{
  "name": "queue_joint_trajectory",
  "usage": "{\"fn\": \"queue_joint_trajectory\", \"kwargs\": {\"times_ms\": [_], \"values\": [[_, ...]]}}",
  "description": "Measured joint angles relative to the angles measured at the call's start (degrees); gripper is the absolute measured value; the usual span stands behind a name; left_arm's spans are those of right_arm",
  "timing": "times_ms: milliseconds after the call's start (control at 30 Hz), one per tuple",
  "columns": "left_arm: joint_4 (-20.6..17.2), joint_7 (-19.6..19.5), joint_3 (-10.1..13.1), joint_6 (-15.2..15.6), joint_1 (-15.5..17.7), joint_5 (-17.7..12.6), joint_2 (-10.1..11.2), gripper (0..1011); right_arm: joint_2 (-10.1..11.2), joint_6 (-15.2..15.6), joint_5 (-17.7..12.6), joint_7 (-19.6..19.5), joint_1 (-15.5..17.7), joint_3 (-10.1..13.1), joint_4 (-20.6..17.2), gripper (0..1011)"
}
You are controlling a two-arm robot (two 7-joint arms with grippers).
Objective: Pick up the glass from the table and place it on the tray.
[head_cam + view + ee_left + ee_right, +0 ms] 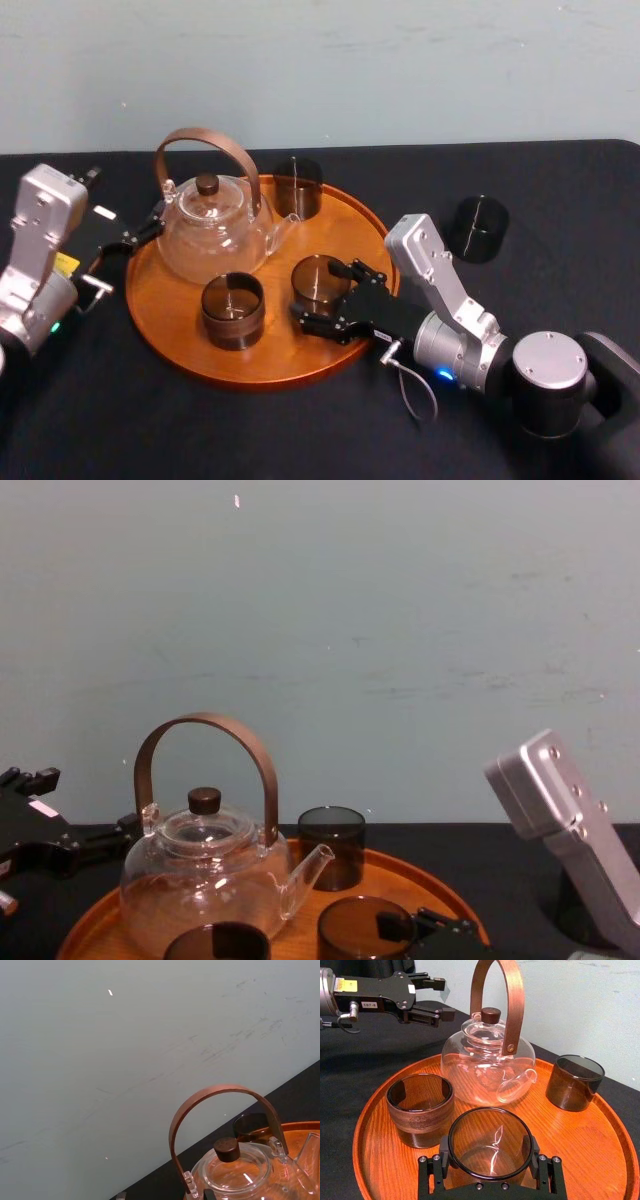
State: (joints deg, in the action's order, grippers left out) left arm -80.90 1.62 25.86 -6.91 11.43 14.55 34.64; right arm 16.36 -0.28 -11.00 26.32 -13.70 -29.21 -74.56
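On the tray (pixel 165 292), right claw (pixel 330 297) is open around the glass (pixel 490 1140): lift slow w/o bumping teapot (pixel 212 235); left claw (pixel 441 997) sits spread by the rim.

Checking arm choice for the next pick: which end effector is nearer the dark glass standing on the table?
Right. The right end effector, open around a tray glass, is left of the table glass; the left end effector is across the tray, at its left rim.

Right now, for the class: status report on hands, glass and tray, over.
Right hand open around glass, low over tray's near side. Left hand open at tray's left rim. Teapot, second glass close by, not touching. Spare glass on table.
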Motion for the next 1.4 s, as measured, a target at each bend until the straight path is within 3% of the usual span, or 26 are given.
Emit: {"fn": "queue_joint_trajectory", "kwargs": {"times_ms": [400, 567, 1033, 1200, 1233, 1400], "values": [[0.0, 0.0, 0.0, 0.0, 0.0, 0.0, 0.0, 1001, 0.0, 0.0, 0.0, 0.0, 0.0, 0.0, -0.1, 908], [0.0, 0.0, 0.0, 0.0, 0.0, 0.0, 0.0, 1001, 0.1, 0.0, 0.0, 0.0, 0.0, 0.1, -0.1, 1000], [0.0, 0.0, 0.0, 0.0, 0.0, 0.0, 0.0, 1001, 0.4, 0.0, -0.7, 0.4, 0.3, 0.5, -0.7, 1002], [0.0, 0.0, 0.0, 0.0, 0.0, 0.0, 0.0, 1001, 1.4, 0.0, -1.0, 0.2, 1.3, 1.0, -3.1, 1002], [0.0, 0.0, 0.0, 0.0, 0.0, 0.0, 0.0, 1001, 3.9, -0.8, -1.8, -1.0, 4.0, 3.3, -9.7, 1002], [0.0, 0.0, 0.0, 0.0, 0.0, 0.0, 0.0, 1001, 5.4, -1.6, -2.5, -1.6, 6.1, 5.0, -13.6, 1002]]}}
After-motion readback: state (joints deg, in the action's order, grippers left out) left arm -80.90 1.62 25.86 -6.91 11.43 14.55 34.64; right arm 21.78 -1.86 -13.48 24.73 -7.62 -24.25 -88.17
